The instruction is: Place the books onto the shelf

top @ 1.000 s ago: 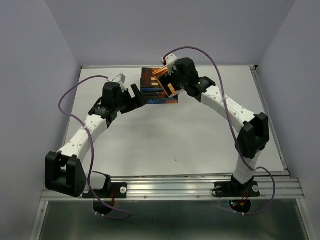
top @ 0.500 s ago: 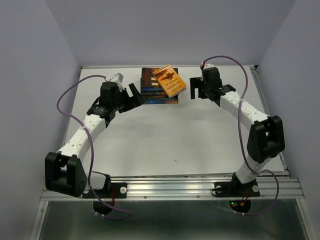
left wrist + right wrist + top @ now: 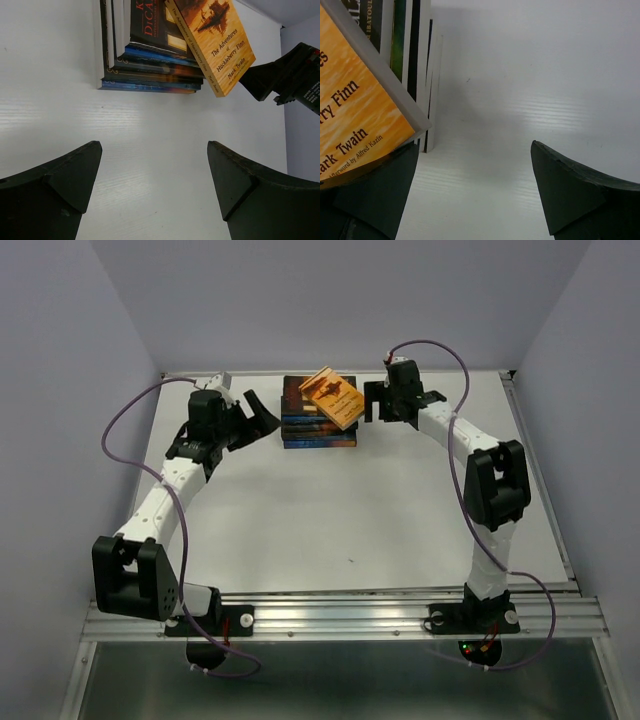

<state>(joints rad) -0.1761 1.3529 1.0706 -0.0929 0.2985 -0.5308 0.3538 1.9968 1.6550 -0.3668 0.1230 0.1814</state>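
Several books (image 3: 318, 430) lie in a flat stack at the back middle of the white table (image 3: 330, 510). An orange book (image 3: 333, 397) rests askew on top, overhanging the stack's right side. The left wrist view shows the stack (image 3: 150, 55) ahead and the orange cover (image 3: 215, 40) jutting right. My left gripper (image 3: 264, 416) (image 3: 152, 150) stands open just left of the stack, holding nothing. My right gripper (image 3: 368, 405) (image 3: 475, 147) is open at the stack's right side; the orange book's corner (image 3: 350, 115) hangs over one finger (image 3: 380, 190). The shelf is out of view.
Purple walls close the table in at the back and both sides. A metal rail (image 3: 340, 612) with both arm bases runs along the near edge. Purple cables (image 3: 130, 430) loop off each wrist. The right gripper's finger (image 3: 272, 75) shows in the left wrist view.
My right gripper left the orange book on the stack, drew away to the right, then came back close beside it. The book shifted slightly back-left. My left gripper moved back and left a little.
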